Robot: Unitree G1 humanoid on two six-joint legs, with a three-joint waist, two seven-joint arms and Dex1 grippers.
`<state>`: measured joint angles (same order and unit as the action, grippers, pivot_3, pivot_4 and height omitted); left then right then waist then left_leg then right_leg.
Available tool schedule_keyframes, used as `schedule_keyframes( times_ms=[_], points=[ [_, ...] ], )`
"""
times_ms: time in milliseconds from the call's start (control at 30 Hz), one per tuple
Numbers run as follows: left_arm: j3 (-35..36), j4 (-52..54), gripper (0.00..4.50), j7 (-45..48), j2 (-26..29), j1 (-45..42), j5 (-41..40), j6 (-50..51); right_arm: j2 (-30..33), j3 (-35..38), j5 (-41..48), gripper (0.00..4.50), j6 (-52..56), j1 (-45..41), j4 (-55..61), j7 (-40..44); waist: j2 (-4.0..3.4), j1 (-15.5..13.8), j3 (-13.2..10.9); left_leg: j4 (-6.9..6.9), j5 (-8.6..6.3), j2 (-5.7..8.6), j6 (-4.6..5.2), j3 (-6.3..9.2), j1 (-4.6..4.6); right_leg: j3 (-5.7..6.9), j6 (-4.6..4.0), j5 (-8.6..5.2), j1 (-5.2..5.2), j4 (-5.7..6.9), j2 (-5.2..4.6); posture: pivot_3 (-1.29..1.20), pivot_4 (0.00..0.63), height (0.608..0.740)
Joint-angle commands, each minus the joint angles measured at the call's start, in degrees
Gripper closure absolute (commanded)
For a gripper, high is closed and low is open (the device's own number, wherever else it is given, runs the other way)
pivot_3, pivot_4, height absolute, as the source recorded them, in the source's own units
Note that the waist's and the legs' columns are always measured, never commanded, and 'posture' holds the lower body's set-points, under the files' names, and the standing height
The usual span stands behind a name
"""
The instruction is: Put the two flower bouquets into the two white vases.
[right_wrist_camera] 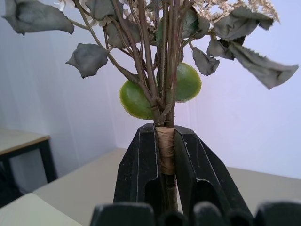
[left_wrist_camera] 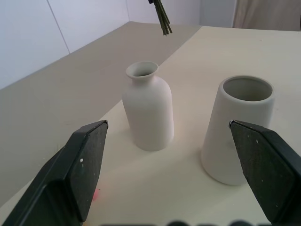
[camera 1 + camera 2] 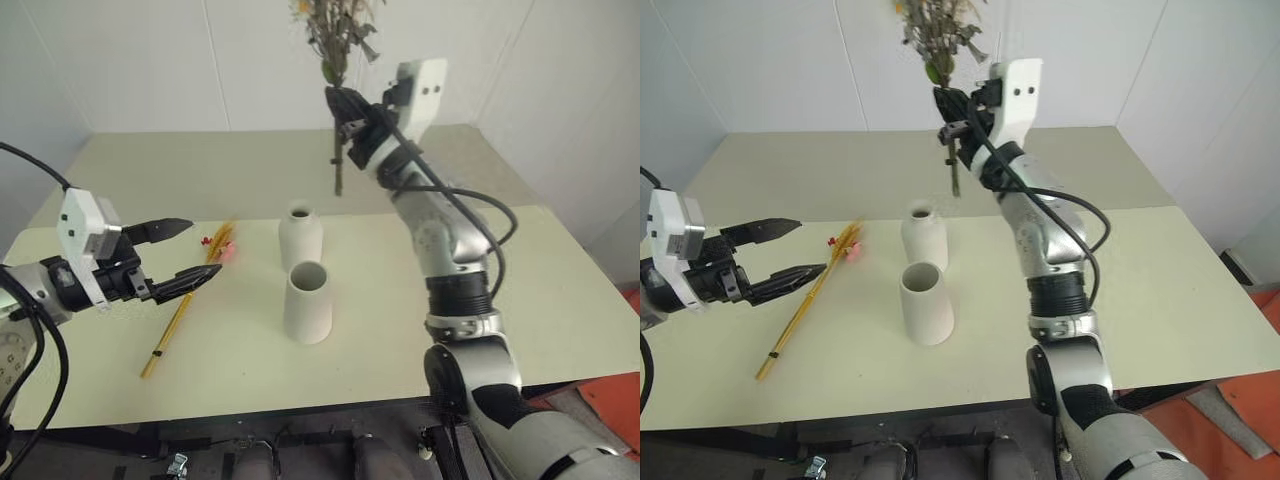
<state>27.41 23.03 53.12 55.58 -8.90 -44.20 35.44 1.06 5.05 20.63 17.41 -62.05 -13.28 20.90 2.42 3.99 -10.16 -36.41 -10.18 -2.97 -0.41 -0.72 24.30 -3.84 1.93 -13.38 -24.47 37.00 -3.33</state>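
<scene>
Your right hand (image 3: 343,125) clamps the bushy bouquet (image 3: 338,40) by its bound stems, upright above the bottle vase (image 3: 299,239), stems aimed down for insertion. Your left hand (image 3: 180,256) waits spread beside the wheat bunch (image 3: 190,296) lying on the table (image 3: 560,290), near the cone vase (image 3: 308,302).

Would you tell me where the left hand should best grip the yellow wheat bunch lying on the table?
Probably mid-stem on the yellow wheat bunch, coming from above with open fingers straddling it. It lies flat and slim on the table, flowers toward the bottle vase, bare stems toward the front edge of the table.
</scene>
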Motion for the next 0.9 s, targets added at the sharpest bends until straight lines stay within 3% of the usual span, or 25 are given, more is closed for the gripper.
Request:
schedule_keyframes(
  times_ms=[33, 267, 900],
  points=[
    [2.6, 1.7, 0.00, 0.0, 0.6, 0.3, -1.2, 0.3, -2.4, -1.0, 0.1, 4.27, -4.7, -2.3, -0.7, 1.0, 0.00, 0.0, 0.0, 0.04, 0.00, 0.00, 0.00, 0.00, 0.00, 0.00, 0.00, 0.00, -0.02, 0.00, 0.00, 0.00, 0.150, 0.740],
    [4.8, 3.1, 0.00, 0.1, 0.7, 1.9, -2.2, 0.8, -6.1, -2.7, -0.8, 4.27, -9.7, -2.5, -6.9, 2.8, -0.01, 0.0, 0.0, 0.12, 0.00, 0.00, 0.00, 0.01, -0.01, 0.03, -0.04, 0.00, -0.04, -0.01, -0.02, 0.00, 0.150, 0.740],
    [9.0, 4.0, 0.00, -2.6, -0.1, 1.7, -8.7, 2.2, -6.6, -4.0, -4.9, 4.27, -19.6, 1.4, -17.1, 6.5, -0.01, 0.0, 0.0, 0.20, 0.00, -0.01, -0.01, 0.02, -0.02, 0.04, -0.07, -0.01, -0.07, 0.00, -0.01, 0.00, 0.150, 0.740]
  ],
)
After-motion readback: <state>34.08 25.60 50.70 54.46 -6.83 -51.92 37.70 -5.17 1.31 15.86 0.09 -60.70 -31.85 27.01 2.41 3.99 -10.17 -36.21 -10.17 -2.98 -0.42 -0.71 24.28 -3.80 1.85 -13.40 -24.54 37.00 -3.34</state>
